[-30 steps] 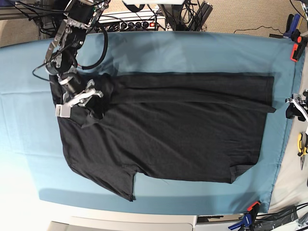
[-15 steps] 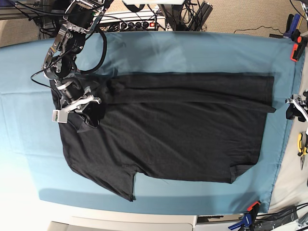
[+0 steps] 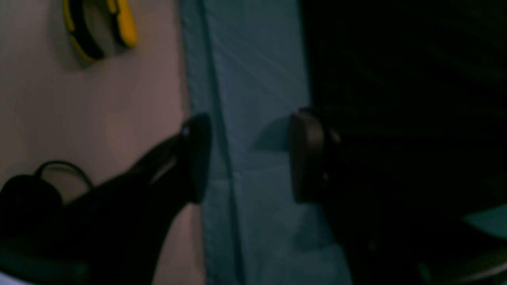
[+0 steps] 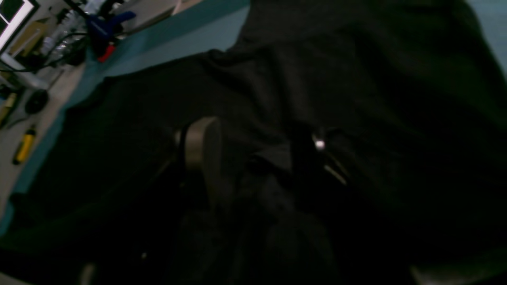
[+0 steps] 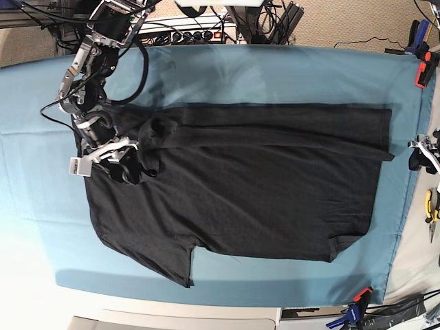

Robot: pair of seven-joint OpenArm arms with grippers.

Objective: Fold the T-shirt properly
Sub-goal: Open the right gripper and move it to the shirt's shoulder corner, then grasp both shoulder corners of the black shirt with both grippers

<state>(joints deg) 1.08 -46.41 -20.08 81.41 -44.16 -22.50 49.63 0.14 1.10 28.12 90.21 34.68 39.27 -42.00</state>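
On the teal cloth (image 5: 275, 75), one black T-shirt (image 5: 261, 192), two pincers, right (image 4: 253, 158) and left (image 3: 247, 158), both partly open, empty.

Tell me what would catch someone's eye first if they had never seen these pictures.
The big black T-shirt spread across the teal table cloth, its upper edge already folded over. At the base view's left, the right pincer sits over a bunched-up sleeve with its jaws apart. At the far right edge the left pincer hangs open over the cloth's border, near yellow-handled pliers.
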